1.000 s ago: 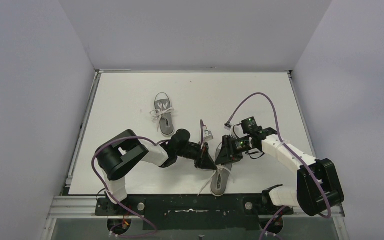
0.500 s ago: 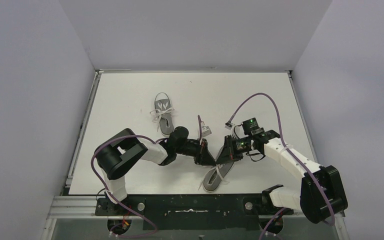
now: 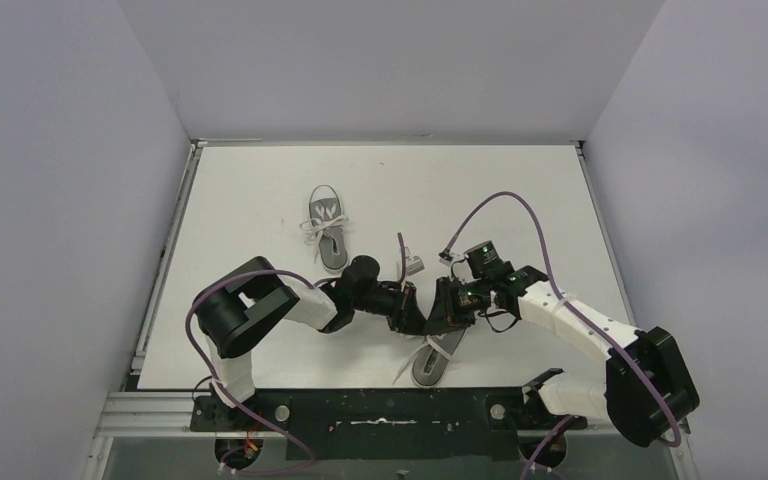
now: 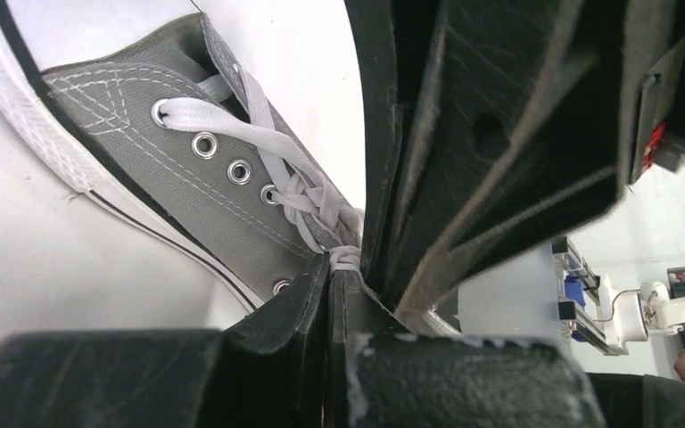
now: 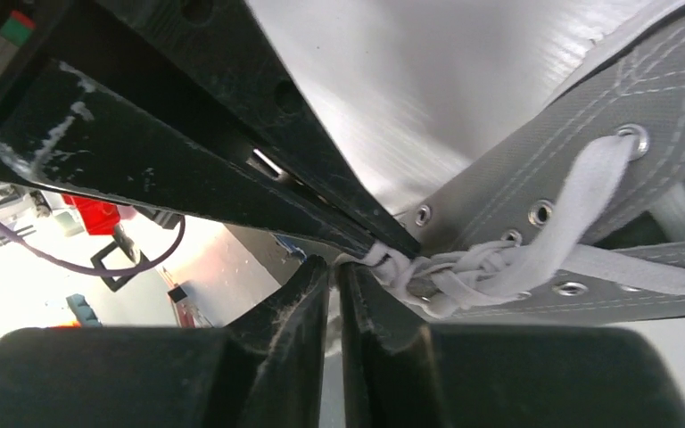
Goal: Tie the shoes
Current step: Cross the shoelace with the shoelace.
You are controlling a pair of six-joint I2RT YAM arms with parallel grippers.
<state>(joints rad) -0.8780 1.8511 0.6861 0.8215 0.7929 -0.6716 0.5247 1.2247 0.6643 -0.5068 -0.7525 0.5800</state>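
- While I watch from above, both tools meet tip to tip over the near shoe (image 3: 428, 362), which lies on the counter (image 3: 260, 190) just under them, close to the arm bases.
- My left tool (image 3: 415, 318) is closed with no gap between its fingers (image 4: 294, 303). Its tips nip the white laces (image 4: 296, 192) where they bunch by the lower eyelets.
- My right tool (image 3: 442, 312) is nearly shut, with a small gap between its fingers. In its wrist view the same bunch of laces runs straight into its tips, so it looks pinched there too.
- Each tool's black fingers touch or nearly touch the other's; I cannot tell which.
- That shoe is grey canvas with a white sole edge, its heel pointing away from the tips towards the arm bases.
- Another grey shoe (image 3: 328, 225) sits well beyond the left tool, clear of both.
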